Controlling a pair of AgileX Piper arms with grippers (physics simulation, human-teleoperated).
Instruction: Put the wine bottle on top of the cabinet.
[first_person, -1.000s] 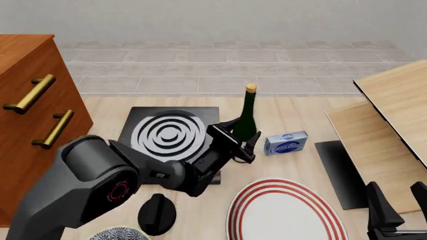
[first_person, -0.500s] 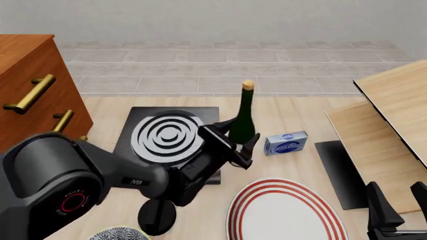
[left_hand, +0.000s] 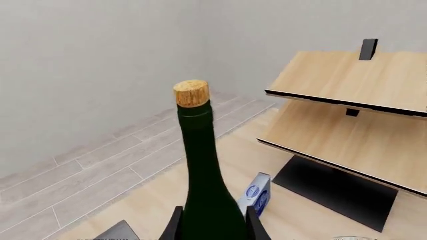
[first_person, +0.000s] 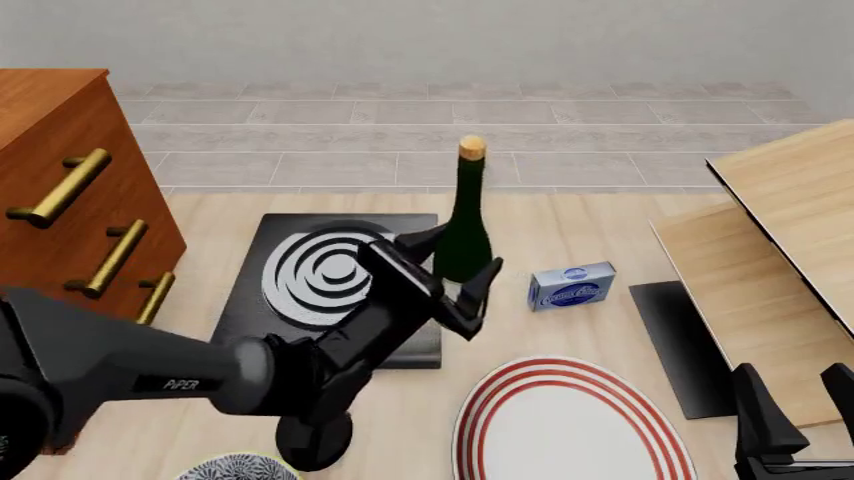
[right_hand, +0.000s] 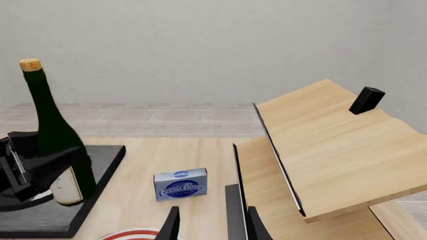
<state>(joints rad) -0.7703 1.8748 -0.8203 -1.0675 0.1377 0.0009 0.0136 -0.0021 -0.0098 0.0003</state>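
The wine bottle (first_person: 465, 220) stands upright, its lower body hidden in the front view by the left gripper (first_person: 454, 275), whose fingers close on either side of the glass; the right wrist view shows its cream label (right_hand: 65, 185) just beside those fingers, above the black mat with white rings (first_person: 334, 270). A good part of the cabinet (first_person: 60, 180) shows, left of the bottle and well apart from it. The right gripper (first_person: 801, 425) is cut off at the frame's bottom corner, fingers parted and holding nothing. A small blue box (first_person: 571, 286) lies on the desk (first_person: 587, 230) right of the bottle; a red-striped plate (first_person: 567, 425), nearer the camera, holds nothing.
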